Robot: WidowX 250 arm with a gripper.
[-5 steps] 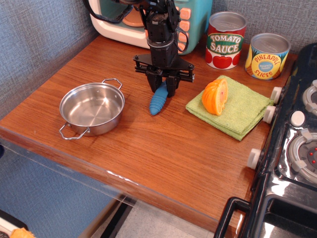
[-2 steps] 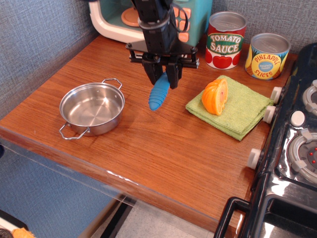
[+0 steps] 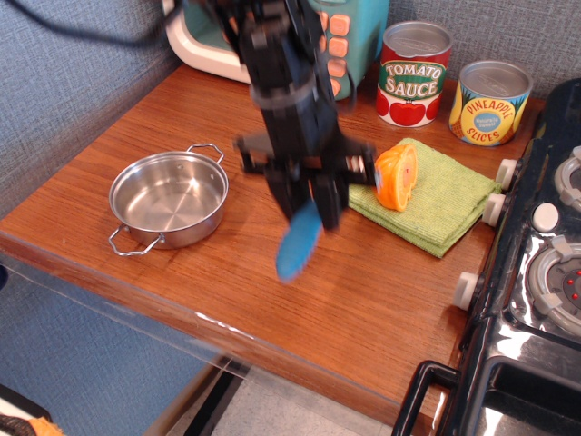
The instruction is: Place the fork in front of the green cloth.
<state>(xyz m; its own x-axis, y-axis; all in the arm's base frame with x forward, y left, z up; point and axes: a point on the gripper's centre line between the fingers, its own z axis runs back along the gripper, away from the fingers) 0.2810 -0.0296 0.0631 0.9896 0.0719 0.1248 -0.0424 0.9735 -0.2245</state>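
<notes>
My gripper (image 3: 310,211) is shut on the fork (image 3: 299,247), holding its upper end so the chunky blue handle hangs down, blurred, above the wooden counter. The fork's metal head is hidden between the fingers. The green cloth (image 3: 445,202) lies to the right of the gripper, with an orange half (image 3: 397,177) standing on its left part. The gripper is near the cloth's left corner and a little toward the counter's front.
A steel pan (image 3: 169,198) sits to the left. A tomato sauce can (image 3: 413,73) and a pineapple can (image 3: 490,102) stand at the back right. A toy microwave (image 3: 345,36) is behind the arm. A black stove (image 3: 545,272) lines the right edge.
The gripper lifted the fork off the counter and carried it forward and slightly right, from beside the pan toward the front of the cloth's left corner.
</notes>
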